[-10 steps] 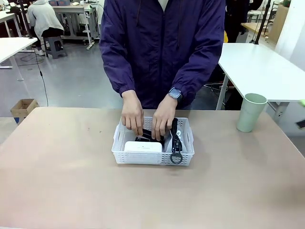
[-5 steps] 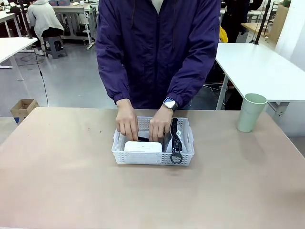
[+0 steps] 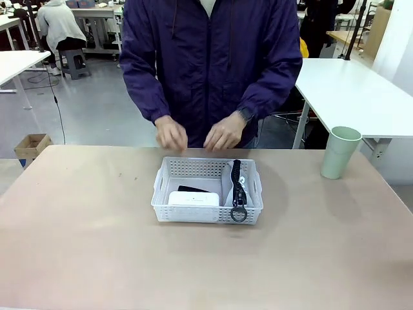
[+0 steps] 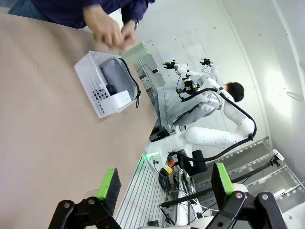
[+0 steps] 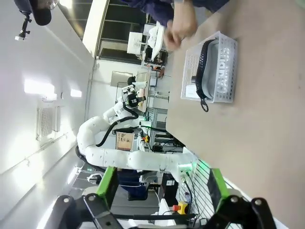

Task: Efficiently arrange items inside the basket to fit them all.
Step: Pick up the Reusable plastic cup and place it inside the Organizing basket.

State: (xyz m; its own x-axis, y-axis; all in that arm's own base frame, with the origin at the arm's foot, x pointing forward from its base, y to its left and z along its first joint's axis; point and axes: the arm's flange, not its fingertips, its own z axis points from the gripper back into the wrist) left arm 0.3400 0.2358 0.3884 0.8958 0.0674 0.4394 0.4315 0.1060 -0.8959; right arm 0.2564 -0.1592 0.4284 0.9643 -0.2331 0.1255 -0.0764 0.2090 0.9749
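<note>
- Sitting in the basket [image 3: 193, 214]: grey pouch [image 3: 226, 185] w/ black strap [image 3: 239, 187], white box [image 3: 193, 198], black stapler [image 3: 193, 189] just behind the box.
- Basket on the surface [image 3: 97, 252], well ahead of left jaws & right jaws.
- Pale green cup [image 3: 340, 152] upright outside basket, well apart.
- Person's hands [image 3: 171, 136] above basket's far rim, holding nothing.
- Both jaws released, spread wide, empty.

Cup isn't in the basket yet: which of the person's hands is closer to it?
Person's left hand: above the basket's far rim, on the cup's side. Their right hand hovers beyond it, farther from the cup.
</note>
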